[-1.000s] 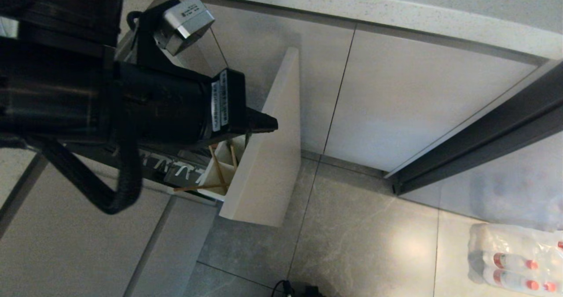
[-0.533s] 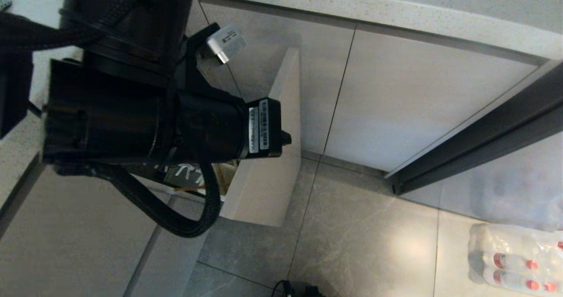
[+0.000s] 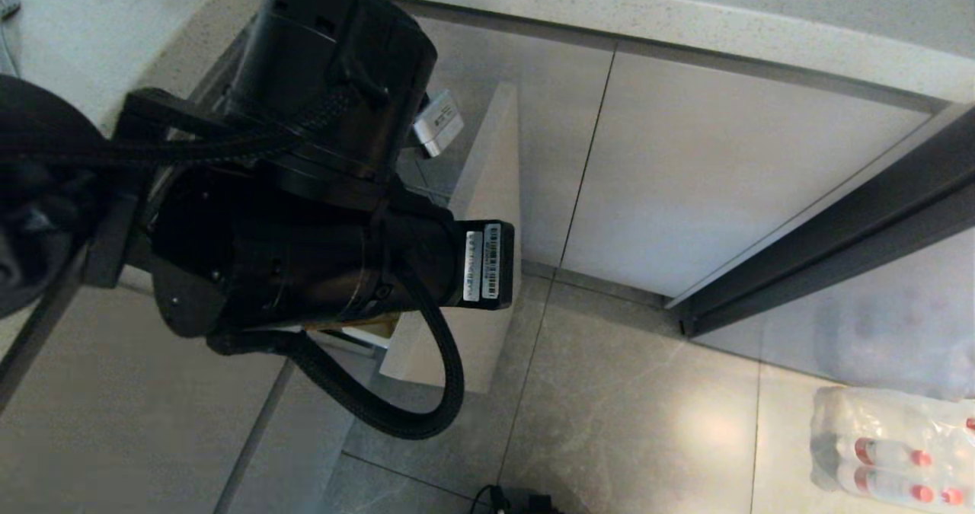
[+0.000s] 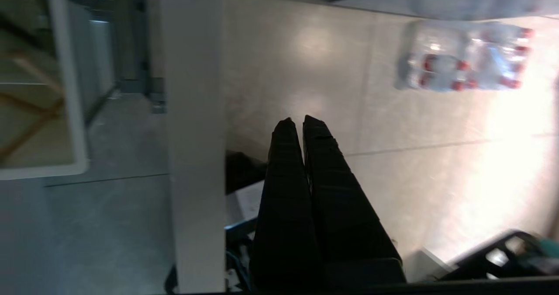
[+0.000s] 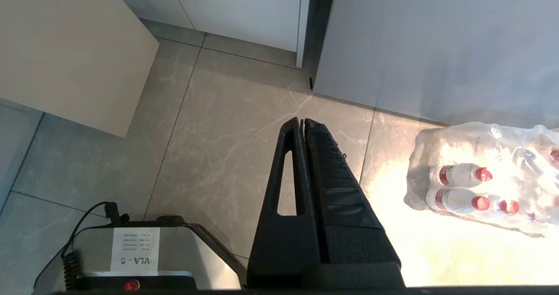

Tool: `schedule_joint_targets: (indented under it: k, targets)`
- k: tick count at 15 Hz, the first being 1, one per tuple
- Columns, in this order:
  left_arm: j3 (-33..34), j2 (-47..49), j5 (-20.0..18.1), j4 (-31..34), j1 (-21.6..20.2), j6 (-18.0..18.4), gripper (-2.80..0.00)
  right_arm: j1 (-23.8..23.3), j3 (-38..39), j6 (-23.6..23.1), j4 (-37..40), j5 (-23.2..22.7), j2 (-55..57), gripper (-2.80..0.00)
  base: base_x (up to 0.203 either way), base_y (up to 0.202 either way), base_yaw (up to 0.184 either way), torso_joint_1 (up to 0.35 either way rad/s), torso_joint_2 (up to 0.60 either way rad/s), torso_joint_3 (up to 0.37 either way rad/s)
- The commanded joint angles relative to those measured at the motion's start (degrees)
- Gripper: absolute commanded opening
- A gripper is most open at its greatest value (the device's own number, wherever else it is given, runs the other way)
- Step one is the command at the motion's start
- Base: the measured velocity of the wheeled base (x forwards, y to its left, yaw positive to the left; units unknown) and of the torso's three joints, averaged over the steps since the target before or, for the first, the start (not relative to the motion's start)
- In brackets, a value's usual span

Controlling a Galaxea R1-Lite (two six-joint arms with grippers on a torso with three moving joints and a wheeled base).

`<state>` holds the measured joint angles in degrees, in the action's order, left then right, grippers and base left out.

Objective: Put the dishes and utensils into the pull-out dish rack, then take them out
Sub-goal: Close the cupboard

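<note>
The pull-out dish rack stands pulled out from the cabinets, its beige front panel (image 3: 487,194) (image 4: 192,133) edge-on. My left arm (image 3: 320,263) covers most of the rack in the head view, where only a corner of the white caddy (image 3: 369,336) shows. The left gripper (image 4: 297,120) is shut and empty, pointing down at the floor on the outer side of the panel. Light-brown chopsticks (image 4: 30,129) lean in the white caddy (image 4: 70,111) behind the panel. The dishes are out of view. My right gripper (image 5: 301,121) hangs shut and empty over the floor tiles.
A shrink-wrapped pack of red-capped bottles (image 3: 891,453) (image 5: 480,185) lies on the floor at the right. The robot's base (image 5: 131,251) sits below the right gripper. A pale countertop edge (image 3: 685,19) runs above the cabinet doors (image 3: 724,164), with a dark door frame (image 3: 838,232) beside them.
My left arm has swung right and down across the rack and its wrist has turned. It now hides the caddy and chopsticks that showed in the head view.
</note>
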<state>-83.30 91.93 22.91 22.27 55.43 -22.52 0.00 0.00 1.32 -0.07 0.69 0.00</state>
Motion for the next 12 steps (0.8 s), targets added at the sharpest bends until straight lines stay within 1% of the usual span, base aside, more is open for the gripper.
schedule_joint_targets:
  k: [1, 3, 5, 7, 9, 12]
  targets:
    - [0.1, 0.8, 1.8, 0.1, 0.1, 0.1, -2.80, 0.0, 0.0, 0.0, 0.0, 0.0, 0.1, -2.80, 0.000, 0.000, 0.000, 0.000, 0.00, 0.000]
    - [0.5, 1.1, 4.1, -0.2, 0.2, 1.4, -2.80, 0.0, 0.0, 0.0, 0.0, 0.0, 0.0, -2.80, 0.000, 0.000, 0.000, 0.000, 0.00, 0.000]
    - [1.3, 1.1, 5.0, -1.8, 0.4, 2.1, -2.80, 0.0, 0.0, 0.0, 0.0, 0.0, 0.0, -2.80, 0.000, 0.000, 0.000, 0.000, 0.00, 0.000]
    - [2.0, 1.1, 8.3, -2.7, 0.4, 3.3, -2.80, 0.0, 0.0, 0.0, 0.0, 0.0, 0.0, -2.80, 0.000, 0.000, 0.000, 0.000, 0.00, 0.000]
    - [2.2, 1.0, 10.7, -3.3, 0.5, 3.7, -2.80, 0.0, 0.0, 0.0, 0.0, 0.0, 0.0, -2.80, 0.000, 0.000, 0.000, 0.000, 0.00, 0.000]
    - [2.2, 0.9, 13.2, -3.4, 0.4, 4.2, -2.80, 0.0, 0.0, 0.0, 0.0, 0.0, 0.1, -2.80, 0.000, 0.000, 0.000, 0.000, 0.00, 0.000]
